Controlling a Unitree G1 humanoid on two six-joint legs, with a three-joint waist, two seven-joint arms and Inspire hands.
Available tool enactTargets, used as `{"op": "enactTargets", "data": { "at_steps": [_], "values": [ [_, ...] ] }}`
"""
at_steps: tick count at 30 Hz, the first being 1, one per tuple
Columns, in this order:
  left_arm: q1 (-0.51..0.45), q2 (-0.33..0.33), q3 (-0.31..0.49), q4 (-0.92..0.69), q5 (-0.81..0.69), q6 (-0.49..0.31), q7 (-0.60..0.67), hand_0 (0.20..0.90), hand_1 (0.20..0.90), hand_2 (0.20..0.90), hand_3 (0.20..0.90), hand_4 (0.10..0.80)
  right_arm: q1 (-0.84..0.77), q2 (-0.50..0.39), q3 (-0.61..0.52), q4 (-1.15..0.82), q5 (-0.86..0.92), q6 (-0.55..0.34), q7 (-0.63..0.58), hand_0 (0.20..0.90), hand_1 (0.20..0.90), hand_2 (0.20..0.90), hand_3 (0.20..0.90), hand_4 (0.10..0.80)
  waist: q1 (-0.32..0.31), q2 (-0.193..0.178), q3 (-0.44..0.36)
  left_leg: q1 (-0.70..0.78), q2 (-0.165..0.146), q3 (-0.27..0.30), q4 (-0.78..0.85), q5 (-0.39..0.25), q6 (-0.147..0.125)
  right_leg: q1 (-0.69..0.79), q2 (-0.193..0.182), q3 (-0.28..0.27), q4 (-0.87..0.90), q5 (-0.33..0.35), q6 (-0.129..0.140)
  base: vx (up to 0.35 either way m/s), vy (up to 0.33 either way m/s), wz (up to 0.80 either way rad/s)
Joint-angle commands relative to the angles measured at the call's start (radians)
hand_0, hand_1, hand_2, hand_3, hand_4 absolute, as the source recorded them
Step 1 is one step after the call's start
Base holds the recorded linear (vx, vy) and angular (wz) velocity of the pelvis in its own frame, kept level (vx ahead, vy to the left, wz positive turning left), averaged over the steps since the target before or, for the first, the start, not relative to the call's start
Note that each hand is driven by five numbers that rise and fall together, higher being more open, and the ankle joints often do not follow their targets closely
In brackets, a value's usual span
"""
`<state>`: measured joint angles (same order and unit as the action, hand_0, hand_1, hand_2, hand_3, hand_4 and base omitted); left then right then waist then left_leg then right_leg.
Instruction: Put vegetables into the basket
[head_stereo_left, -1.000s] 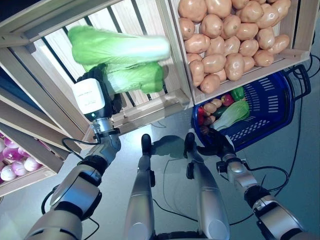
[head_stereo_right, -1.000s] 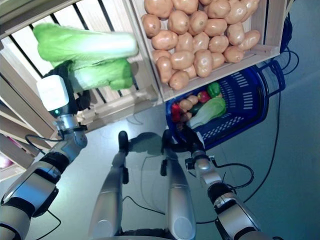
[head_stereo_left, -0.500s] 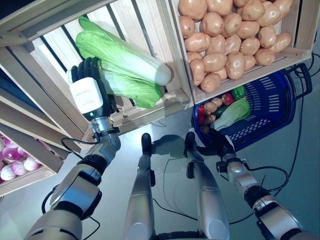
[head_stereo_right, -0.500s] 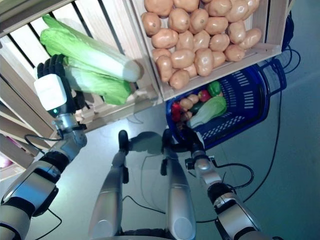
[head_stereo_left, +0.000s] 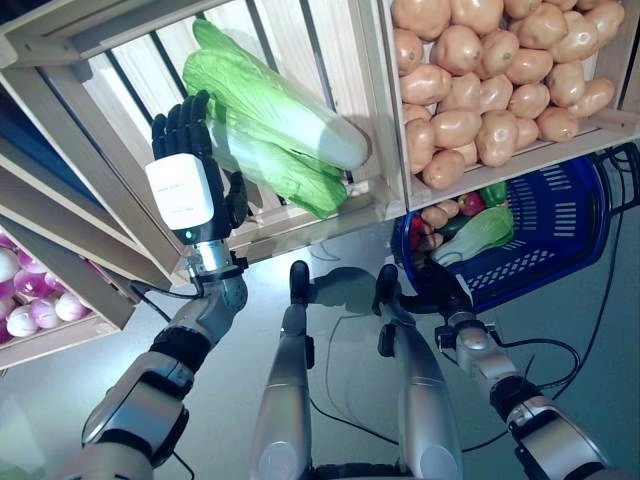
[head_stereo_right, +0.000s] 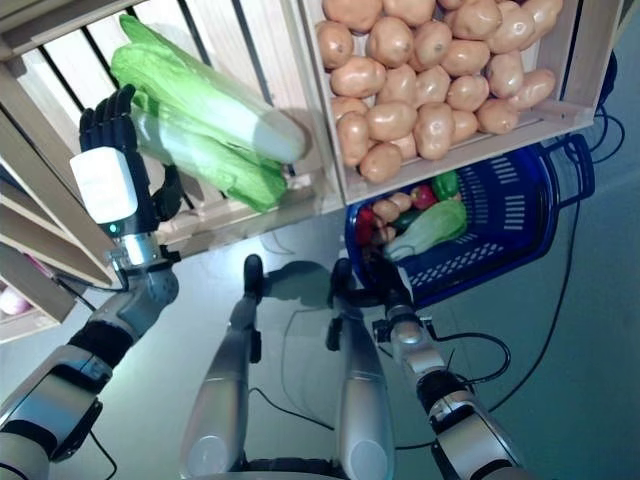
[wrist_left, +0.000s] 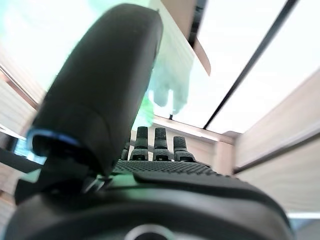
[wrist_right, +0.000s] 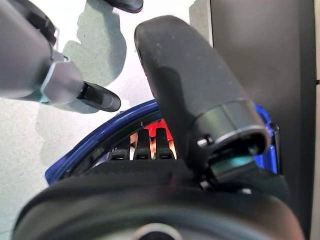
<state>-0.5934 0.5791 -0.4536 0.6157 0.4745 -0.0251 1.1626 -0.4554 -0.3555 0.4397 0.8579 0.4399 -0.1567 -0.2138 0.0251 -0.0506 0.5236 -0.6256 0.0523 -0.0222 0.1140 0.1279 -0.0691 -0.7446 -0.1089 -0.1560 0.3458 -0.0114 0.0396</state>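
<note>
Two long green cabbages lie slanted in a slatted wooden crate (head_stereo_left: 330, 215), the upper cabbage (head_stereo_left: 285, 100) resting on the lower cabbage (head_stereo_left: 285, 172). My left hand (head_stereo_left: 182, 192) stands upright at the upper one's leafy end and the lower one's white stem end, open, its straight fingers (head_stereo_left: 180, 118) against the leaves. In the left wrist view a pale green cabbage (wrist_left: 172, 75) shows past the hand (wrist_left: 150, 172). The blue basket (head_stereo_left: 560, 235) sits lower right and holds a cabbage (head_stereo_left: 480, 232), a green pepper (head_stereo_left: 497, 193) and other vegetables. My right hand (head_stereo_left: 447, 298) is at the basket's near rim (wrist_right: 100, 142).
A crate of potatoes (head_stereo_left: 480, 90) hangs over the back of the basket. Pink and white bulbs (head_stereo_left: 30, 300) fill a crate at the far left. Wooden shelf beams run diagonally on the left. Grey floor lies below.
The camera has shifted. The upper cabbage has gone from level to slanted. My left hand has risen beside the cabbages with its fingers straightened. The right hand stays at the basket.
</note>
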Motion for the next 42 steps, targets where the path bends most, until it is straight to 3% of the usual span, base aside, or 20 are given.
{"op": "enactTargets", "data": {
  "at_steps": [1,10,21,33,42],
  "values": [
    [0.028,0.033,0.075,-0.101,0.025,0.015,0.189,0.9,0.9,0.9,0.9,0.8,0.107,-0.045,-0.037,-0.084,0.031,-0.044,-0.035,0.9,0.9,0.9,0.9,0.8,0.021,0.023,-0.004,-0.078,-0.078,-0.028,0.103,-0.042,0.017,0.092,0.02,-0.054,-0.077,0.014,-0.001,0.009,-0.04,0.09],
    [0.081,0.038,0.044,-0.062,0.017,0.06,0.156,0.9,0.9,0.9,0.9,0.8,0.121,-0.057,-0.049,-0.087,0.03,-0.04,-0.027,0.9,0.9,0.9,0.9,0.8,0.024,0.031,-0.004,-0.072,-0.076,-0.024,0.095,-0.032,0.017,0.1,0.016,-0.061,-0.08,0.021,0.003,0.006,-0.004,0.04],
    [0.106,0.072,0.005,-0.017,0.11,0.116,0.08,0.9,0.9,0.9,0.9,0.8,0.127,-0.089,-0.056,-0.092,0.011,-0.035,-0.012,0.9,0.9,0.9,0.9,0.8,0.012,0.053,-0.004,-0.075,-0.071,-0.004,0.093,-0.026,0.014,0.092,0.01,-0.053,-0.076,0.021,0.003,0.004,0.032,-0.02],
    [-0.002,0.148,-0.049,0.055,0.199,0.13,0.036,0.9,0.9,0.9,0.9,0.8,0.107,-0.121,-0.052,-0.077,0.008,-0.032,0.018,0.9,0.9,0.9,0.9,0.8,-0.015,0.062,-0.004,-0.082,-0.063,0.016,0.104,-0.024,0.009,0.076,0.008,-0.037,-0.065,0.022,0.003,0.001,0.02,-0.02],
    [-0.062,0.143,-0.057,0.146,0.147,0.153,0.013,0.9,0.9,0.9,0.9,0.8,0.091,-0.121,-0.041,-0.072,0.005,-0.025,0.025,0.9,0.9,0.9,0.9,0.8,-0.031,0.054,-0.004,-0.086,-0.058,0.026,0.108,-0.023,0.01,0.068,0.014,-0.025,-0.062,0.024,0.001,0.003,0.008,-0.01]
  ]
}}
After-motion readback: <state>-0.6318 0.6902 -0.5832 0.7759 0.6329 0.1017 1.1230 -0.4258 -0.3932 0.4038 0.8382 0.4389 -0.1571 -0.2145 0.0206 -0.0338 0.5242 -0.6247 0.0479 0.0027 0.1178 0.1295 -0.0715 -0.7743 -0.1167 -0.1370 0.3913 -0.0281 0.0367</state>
